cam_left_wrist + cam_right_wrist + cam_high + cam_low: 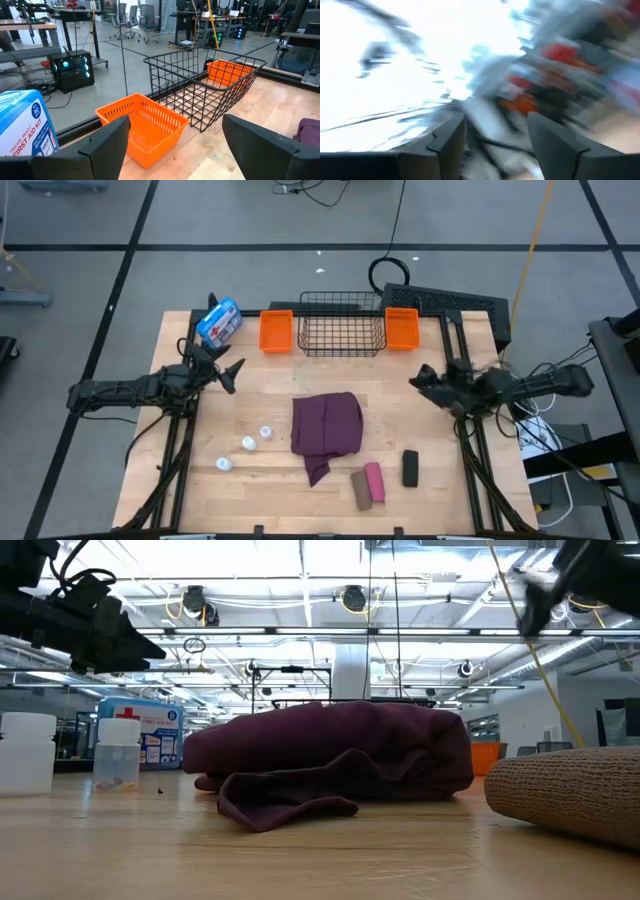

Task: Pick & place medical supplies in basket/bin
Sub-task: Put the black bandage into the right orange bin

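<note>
1. The high view alone shows the whole layout: the maroon cloth (326, 427) lies mid-table, three white vials (247, 443) sit apart to its left, and the brown roll (360, 488) and pink roll (374, 480) lie touching near the front edge, with the black roll (410, 467) just right of them.
2. At the far edge stands the wire basket (343, 326), with one orange bin (276, 331) just beside it on the left and another orange bin (401, 328) on the right.
3. The left gripper (228, 367) hangs near the table's left side with fingers spread and nothing between them; the right gripper (420, 379) hangs over the right side, fingers parted and holding nothing.
4. The low view shows what the overhead cannot: the cloth (330, 755) is a rumpled mound with one flap trailing forward, and the brown roll's (565, 795) weave is plain to see.
5. The left wrist view looks into the near bin (142, 127) and the basket (210, 90); no supplies show in either.
6. The right wrist view is a blur; only its own two fingers (445, 145) read.
7. The blue pouch (22, 125) reads "FIRST AID KIT" and "TRAVEL READY"; it bears a red cross.
8. The table (250, 490) is pale wood planking. Beyond it is a large workshop with desks, office chairs and ceiling strip lights.
</note>
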Action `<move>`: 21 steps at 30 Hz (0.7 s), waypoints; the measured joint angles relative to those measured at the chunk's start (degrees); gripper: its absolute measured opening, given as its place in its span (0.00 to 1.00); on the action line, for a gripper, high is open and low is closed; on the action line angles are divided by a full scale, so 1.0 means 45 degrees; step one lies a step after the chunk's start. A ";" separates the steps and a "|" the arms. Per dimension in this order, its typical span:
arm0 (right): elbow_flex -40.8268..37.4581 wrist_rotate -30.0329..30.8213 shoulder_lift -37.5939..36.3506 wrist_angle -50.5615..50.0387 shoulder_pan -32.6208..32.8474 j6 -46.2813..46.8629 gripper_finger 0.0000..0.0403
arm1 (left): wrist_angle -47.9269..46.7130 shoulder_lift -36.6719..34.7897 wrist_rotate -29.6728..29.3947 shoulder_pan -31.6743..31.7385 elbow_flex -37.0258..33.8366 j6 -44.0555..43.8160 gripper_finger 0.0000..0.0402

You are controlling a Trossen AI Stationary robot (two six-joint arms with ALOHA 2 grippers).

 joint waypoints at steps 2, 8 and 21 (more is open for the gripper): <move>0.0134 -0.0850 0.1200 0.2512 0.0839 -0.1529 0.53 | -0.0001 0.0000 0.0000 0.0000 0.0000 0.0002 0.81; 0.2896 -0.0457 0.5477 0.3263 0.3872 -0.6121 0.64 | -0.0004 0.0000 0.0000 -0.0002 -0.0001 0.0002 0.81; 1.3654 0.6417 1.2395 -1.6360 0.7756 -0.1785 0.78 | 0.0049 0.0000 0.0000 -0.0002 -0.0002 -0.0002 0.81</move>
